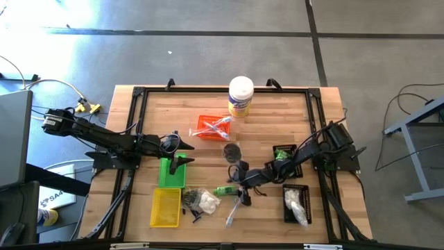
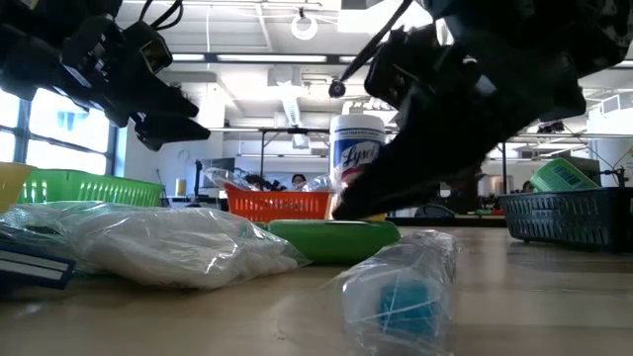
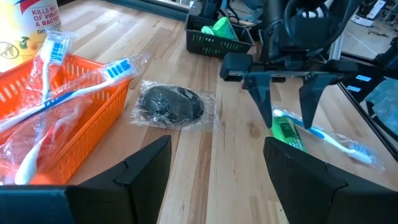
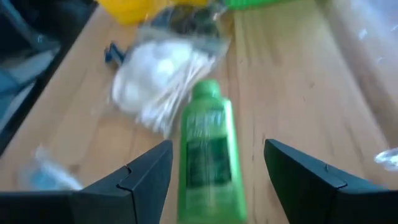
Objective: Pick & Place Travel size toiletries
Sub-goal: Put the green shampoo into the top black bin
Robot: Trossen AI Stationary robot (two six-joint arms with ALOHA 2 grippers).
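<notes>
Bare wood (image 1: 267,132) left open right of orange tray (image 1: 211,128). Front centre crowded: green bottle (image 1: 225,189), cotton bag (image 1: 202,201), wrapped toothbrush (image 1: 234,212). Back centre blocked by canister (image 1: 240,96).

My two arms (image 1: 111,142) are dark, jointed and boxy, black cables looping along them, a yellow plug by the left base, and each gripper (image 3: 287,102) ends in two flat, matte black fingers (image 4: 134,177) that taper to blunt wedge tips

High view: straight down over whole bench (image 1: 208,111). Low view: bench-top level, facing room. Wrist views: close; both share green bottle (image 4: 208,155).
</notes>
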